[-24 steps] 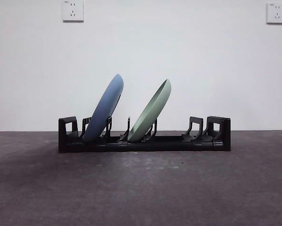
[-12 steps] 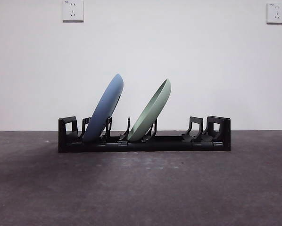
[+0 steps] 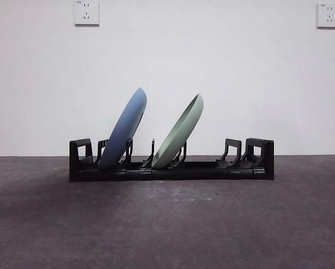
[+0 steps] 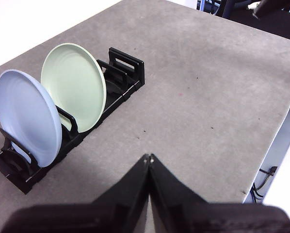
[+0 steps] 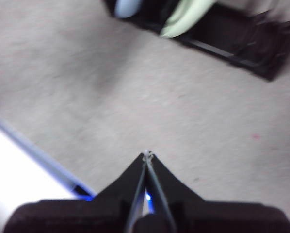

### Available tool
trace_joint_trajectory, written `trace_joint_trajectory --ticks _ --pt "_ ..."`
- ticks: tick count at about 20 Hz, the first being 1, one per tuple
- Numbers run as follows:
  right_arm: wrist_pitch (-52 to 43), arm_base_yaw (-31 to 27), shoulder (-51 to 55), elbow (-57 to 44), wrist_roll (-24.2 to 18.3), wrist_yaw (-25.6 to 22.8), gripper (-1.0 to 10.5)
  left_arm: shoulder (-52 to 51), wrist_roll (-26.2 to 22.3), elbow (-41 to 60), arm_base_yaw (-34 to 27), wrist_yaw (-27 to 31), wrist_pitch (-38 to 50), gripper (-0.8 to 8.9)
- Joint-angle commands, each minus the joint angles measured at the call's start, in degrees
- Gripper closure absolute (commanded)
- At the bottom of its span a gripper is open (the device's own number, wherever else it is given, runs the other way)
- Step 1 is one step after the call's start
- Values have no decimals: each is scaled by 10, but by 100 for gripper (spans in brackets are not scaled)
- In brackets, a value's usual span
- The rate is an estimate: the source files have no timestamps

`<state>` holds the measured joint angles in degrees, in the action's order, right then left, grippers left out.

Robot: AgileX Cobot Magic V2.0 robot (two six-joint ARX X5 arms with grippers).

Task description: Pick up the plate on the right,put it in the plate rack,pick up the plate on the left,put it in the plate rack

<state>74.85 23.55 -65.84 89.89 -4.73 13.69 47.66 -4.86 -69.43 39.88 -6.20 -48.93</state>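
Above the bare grey table (image 3: 167,224), the left gripper (image 4: 149,157) and right gripper (image 5: 147,154) hang empty, jaws pressed together. Farther back, the plate rack (image 3: 171,166) holds both plates tilted between its prongs: blue plate (image 3: 124,134) near one end, green plate (image 3: 180,134) just beside it.

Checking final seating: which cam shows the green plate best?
Left wrist view: the green plate shows its whole face, standing in the plate rack. Front view gives it edge-on, leaning. Right wrist view catches only a blurred rim.
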Motion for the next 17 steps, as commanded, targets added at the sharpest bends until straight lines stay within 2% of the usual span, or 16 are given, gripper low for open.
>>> trace_joint_trajectory --ticks 1,5,7,9,12,13,15,17 --pt "-16 1 1 -5 2 -21 946 3 3 3 1 0 1 817" --pt "-38 1 1 -5 2 -50 946 17 3 3 1 0 2 817" --pt "-51 1 1 -5 2 -66 946 24 -14 3 1 3 2 817" --pt "-60 1 1 -5 2 -67 946 28 -14 3 0 3 12 817" --pt "-63 1 1 -5 2 -67 946 27 -41 3 -7 4 89 817" --pt "-63 1 1 -5 2 -67 946 26 -60 3 -18 4 123 817" --pt "-63 1 1 -5 2 -67 946 14 -107 3 -80 -6 198 817" --pt "-63 1 1 -5 2 -67 946 -4 -120 6 -166 -82 238 817"
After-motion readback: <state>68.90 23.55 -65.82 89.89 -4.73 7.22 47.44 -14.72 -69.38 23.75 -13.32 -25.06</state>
